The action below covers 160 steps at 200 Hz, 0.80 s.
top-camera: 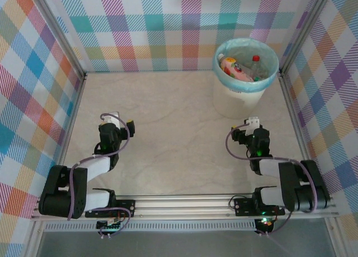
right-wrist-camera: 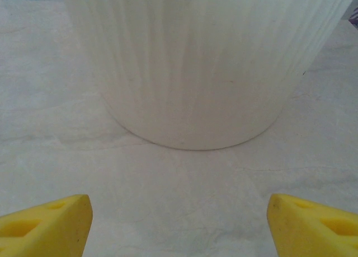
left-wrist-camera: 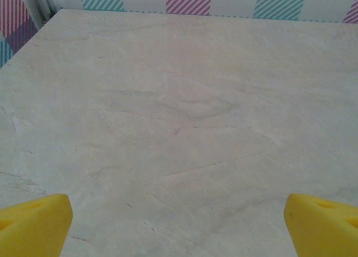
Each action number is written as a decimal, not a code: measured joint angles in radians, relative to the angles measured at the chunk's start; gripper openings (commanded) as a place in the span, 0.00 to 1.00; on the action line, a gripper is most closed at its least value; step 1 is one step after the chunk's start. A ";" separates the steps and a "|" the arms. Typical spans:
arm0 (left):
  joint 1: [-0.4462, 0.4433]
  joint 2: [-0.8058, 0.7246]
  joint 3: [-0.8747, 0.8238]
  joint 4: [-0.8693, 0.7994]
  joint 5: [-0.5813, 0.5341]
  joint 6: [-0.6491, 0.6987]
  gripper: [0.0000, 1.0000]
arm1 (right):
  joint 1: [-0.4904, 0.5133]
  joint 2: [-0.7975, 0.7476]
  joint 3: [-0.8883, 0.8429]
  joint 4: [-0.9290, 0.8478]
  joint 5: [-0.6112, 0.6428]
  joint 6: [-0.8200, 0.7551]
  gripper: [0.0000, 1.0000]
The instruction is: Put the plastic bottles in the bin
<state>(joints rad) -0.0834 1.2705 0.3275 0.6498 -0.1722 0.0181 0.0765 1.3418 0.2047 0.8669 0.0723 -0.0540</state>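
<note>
The round white bin (top-camera: pixel 239 103) with a mint-green bag stands at the back right of the table. Inside it lie plastic bottles: a pink one (top-camera: pixel 235 70) and a clear one with a red cap (top-camera: pixel 255 66). My right gripper (top-camera: pixel 253 124) sits just in front of the bin, open and empty; its wrist view has the bin's ribbed white wall (right-wrist-camera: pixel 201 66) close ahead between the yellow fingertips (right-wrist-camera: pixel 45 226). Over bare table at the left, my left gripper (top-camera: pixel 113 118) is open and empty, yellow fingertips (left-wrist-camera: pixel 33 223) spread wide.
Checked fabric walls enclose the pale table (top-camera: pixel 168 134) on three sides. A metal rail (top-camera: pixel 184 204) runs along the near edge with both arm bases on it. The table surface between the arms is bare.
</note>
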 measured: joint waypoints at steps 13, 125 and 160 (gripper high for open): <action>0.026 0.000 0.005 0.012 0.032 -0.003 0.97 | -0.043 0.075 0.005 0.074 -0.032 0.021 0.81; 0.042 0.004 0.033 0.027 0.156 -0.010 0.99 | -0.136 0.198 0.021 0.254 -0.213 0.085 0.85; 0.042 0.059 0.002 0.071 0.140 -0.014 0.99 | -0.136 0.197 0.035 0.244 -0.216 0.093 0.92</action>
<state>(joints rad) -0.0414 1.3293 0.3294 0.7204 -0.0319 0.0044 -0.0597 1.5391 0.2394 1.1107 -0.1436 0.0395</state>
